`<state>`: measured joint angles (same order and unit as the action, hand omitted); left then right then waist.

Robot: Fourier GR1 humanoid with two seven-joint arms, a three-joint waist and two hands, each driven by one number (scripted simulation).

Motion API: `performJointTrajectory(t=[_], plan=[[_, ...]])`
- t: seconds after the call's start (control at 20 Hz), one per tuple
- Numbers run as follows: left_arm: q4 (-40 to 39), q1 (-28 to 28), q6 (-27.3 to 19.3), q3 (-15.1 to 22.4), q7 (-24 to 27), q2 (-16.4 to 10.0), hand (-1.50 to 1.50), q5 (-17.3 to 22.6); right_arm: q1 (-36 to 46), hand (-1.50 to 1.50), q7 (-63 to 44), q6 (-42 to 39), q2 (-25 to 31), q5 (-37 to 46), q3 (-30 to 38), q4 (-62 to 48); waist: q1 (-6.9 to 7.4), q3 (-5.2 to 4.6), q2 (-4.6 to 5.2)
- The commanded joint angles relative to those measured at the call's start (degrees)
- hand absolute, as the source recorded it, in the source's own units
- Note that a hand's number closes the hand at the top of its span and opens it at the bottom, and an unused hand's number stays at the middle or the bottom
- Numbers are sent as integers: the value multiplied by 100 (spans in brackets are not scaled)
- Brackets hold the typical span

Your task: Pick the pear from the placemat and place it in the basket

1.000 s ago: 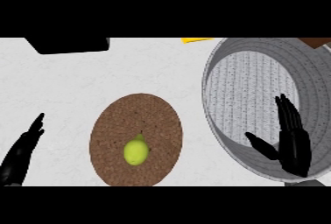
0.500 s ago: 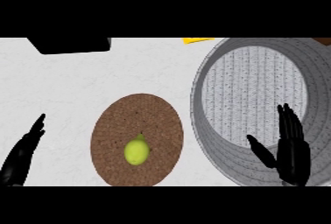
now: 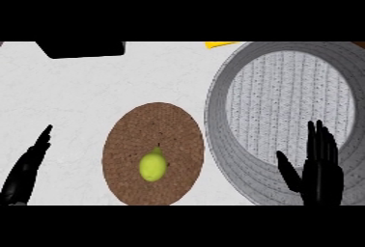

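Note:
A yellow-green pear [image 3: 152, 165] lies on the round brown placemat [image 3: 153, 129], toward its lower half. Right of the mat stands a big grey basket [image 3: 231, 87] with a ribbed inner floor. My right hand [image 3: 319, 171] is open, fingers straight and pointing up, over the basket's lower right rim. At the lower left edge my left hand [image 3: 26, 171] rests open on the counter, well left of the mat. Neither hand touches the pear.
A black block [image 3: 80, 48] sits at the top left on the white counter. A yellow object [image 3: 221, 44] peeks in at the top edge, just left of the basket's rim.
My right hand has slid lower and slightly right over the basket's rim. The basket looks larger and further left in view. Pear, mat and left hand have not moved.

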<state>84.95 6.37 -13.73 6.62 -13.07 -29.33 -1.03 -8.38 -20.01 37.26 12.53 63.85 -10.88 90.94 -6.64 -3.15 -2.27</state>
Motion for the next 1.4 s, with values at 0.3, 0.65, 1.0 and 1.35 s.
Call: performJointTrajectory(t=[0.3,0.65,1.0,1.35], plan=[[-34,-126,72,110,-94,79,0,-9,-489,-150,-1380,-978,-1222,2290,-458,692,276,220,190],[-61,-215,137,252,-121,96,0,-119,-661,-150,-2636,-1936,-1240,3442,-1232,1353,452,263,199],[-247,-438,-5,469,-107,369,0,-335,-427,-150,-4385,-3008,-1248,4380,-2612,1543,575,286,225],[-336,-600,156,515,-114,443,0,-279,40,-150,-5919,-3683,-1248,4493,-3612,1130,724,305,252]])
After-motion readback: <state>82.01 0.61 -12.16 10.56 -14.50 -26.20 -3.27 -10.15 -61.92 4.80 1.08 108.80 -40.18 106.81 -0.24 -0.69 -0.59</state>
